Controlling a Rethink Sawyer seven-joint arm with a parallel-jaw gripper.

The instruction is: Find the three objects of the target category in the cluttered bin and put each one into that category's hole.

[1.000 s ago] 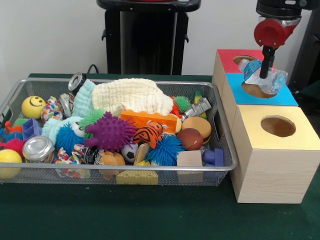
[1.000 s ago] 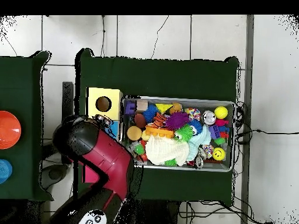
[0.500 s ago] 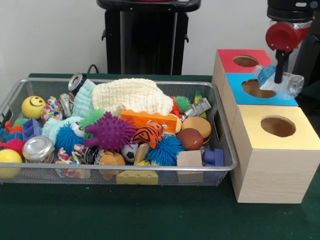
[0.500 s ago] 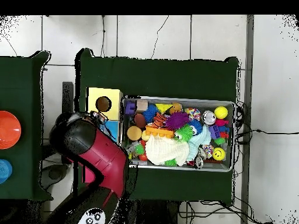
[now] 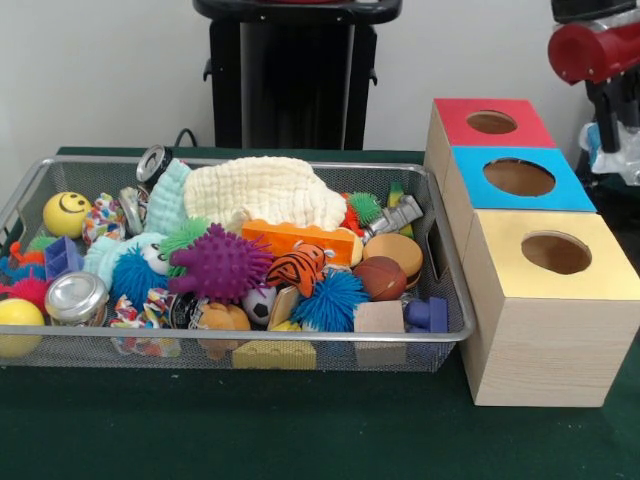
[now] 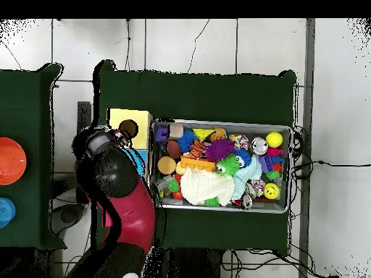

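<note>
A crumpled clear plastic bottle with a blue label (image 5: 622, 152) hangs clamped in the black gripper (image 5: 606, 128) of the red and black arm (image 5: 592, 50), out past the right-hand side of the blue-topped wooden box (image 5: 520, 178), at the front view's right edge. A second ago the bottle hung directly over that box's round hole; it has since been carried sideways off the box without being released, so the drop into a hole is judged not yet made. The red-topped box (image 5: 490, 122) behind the blue one and the yellow-topped box (image 5: 555, 255) in front of it stand untouched, and the wire mesh bin (image 5: 240, 336) of toys, left of the blue box, looks unchanged. Only the front view shows bottle and claw. From overhead, the arm's bulk (image 6: 119, 188) hides them and most of the blue box, leaving the yellow-topped box (image 6: 129, 119) and the bin (image 6: 221, 123) clear.
</note>
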